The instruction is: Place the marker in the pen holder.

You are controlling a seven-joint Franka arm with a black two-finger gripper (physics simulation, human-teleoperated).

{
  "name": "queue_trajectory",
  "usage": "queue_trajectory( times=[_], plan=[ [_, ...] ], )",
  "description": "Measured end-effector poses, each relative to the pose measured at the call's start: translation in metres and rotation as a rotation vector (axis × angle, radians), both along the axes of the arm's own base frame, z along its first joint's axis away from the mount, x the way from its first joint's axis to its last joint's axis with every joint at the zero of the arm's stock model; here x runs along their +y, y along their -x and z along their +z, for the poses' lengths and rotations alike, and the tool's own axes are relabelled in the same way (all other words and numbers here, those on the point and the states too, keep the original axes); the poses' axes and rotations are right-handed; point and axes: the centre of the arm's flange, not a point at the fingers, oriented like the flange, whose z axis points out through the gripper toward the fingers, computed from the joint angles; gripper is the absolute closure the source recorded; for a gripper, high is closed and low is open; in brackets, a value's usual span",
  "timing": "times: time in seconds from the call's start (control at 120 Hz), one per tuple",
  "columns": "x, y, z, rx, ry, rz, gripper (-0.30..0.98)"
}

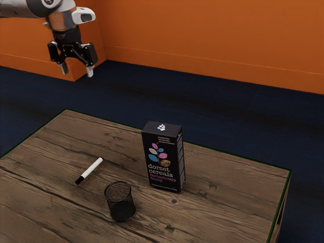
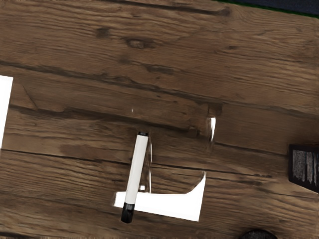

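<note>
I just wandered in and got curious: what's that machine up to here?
The robot arm's gripper is open and empty, up above the table. The marker lies on the wood near an upright mesh pen holder, with a cereal box standing beside that. The job is putting the marker into the holder; it isn't in yet.

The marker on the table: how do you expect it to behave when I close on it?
The marker looks like a straight, slim barrel, so it will probably stay stiff in the grip. Its smooth, rounded sides suggest it could roll if one finger nudges it first. It seems thin enough to be light, and may swivel if pinched well off its middle.
</note>
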Motion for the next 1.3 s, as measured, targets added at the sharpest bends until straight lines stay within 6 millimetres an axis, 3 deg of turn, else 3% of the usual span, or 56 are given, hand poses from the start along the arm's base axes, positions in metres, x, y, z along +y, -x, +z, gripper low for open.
queue_trajectory(
  times=[0.125, 0.192, 0.242, 0.308, 0.367, 0.442, 0.558, 0.65, 0.842, 1.058, 1.208, 1.3],
  plan=[
    [-0.002, 0.000, 0.004, -0.009, 0.000, 0.005, 0.00],
    [0.007, -0.004, -0.005, 0.007, -0.003, 0.025, 0.00],
    [0.013, -0.016, -0.038, 0.045, -0.005, 0.039, 0.00],
    [0.018, -0.038, -0.101, 0.116, -0.013, 0.056, 0.00],
    [0.022, -0.047, -0.154, 0.164, -0.019, 0.067, 0.00],
    [0.026, -0.057, -0.205, 0.176, -0.031, 0.071, 0.00],
    [0.046, -0.055, -0.271, 0.179, -0.053, 0.069, 0.00],
    [0.051, -0.034, -0.302, 0.172, -0.047, 0.042, 0.00],
    [0.048, -0.009, -0.338, 0.124, -0.046, -0.056, 0.00],
    [0.040, -0.011, -0.368, 0.077, -0.060, -0.160, 0.00],
    [0.040, -0.005, -0.380, 0.064, -0.061, -0.200, 0.01],
    [0.040, -0.005, -0.380, 0.049, -0.064, -0.221, 0.11]
  ],
)
